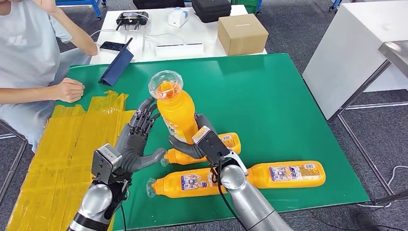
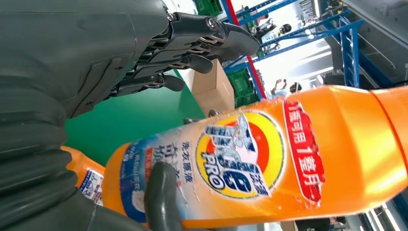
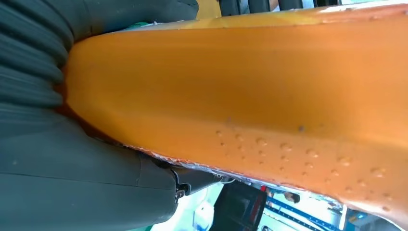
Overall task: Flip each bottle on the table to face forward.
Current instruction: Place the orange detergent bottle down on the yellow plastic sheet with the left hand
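Observation:
My right hand (image 1: 193, 142) grips an orange detergent bottle (image 1: 177, 111) low on its body and holds it upright above the green table (image 1: 269, 96), clear cap up. The bottle's plain orange side (image 3: 250, 96) lies against that hand's palm (image 3: 72, 183). My left hand (image 1: 136, 140) stands open just left of the bottle, fingers (image 2: 192, 43) spread and off it. My right hand's thumb lies at the printed label (image 2: 240, 154). Three more orange bottles lie flat: one behind my right hand (image 1: 229, 142), one below it (image 1: 185, 183), one at the right (image 1: 288, 174).
A person sits at the left with a fist (image 1: 69, 90) on the table's corner. Yellow tape (image 1: 62, 154) covers the left side. A blue tablet case (image 1: 118, 65) stands at the far edge; a cardboard box (image 1: 241, 33) sits on the white table behind.

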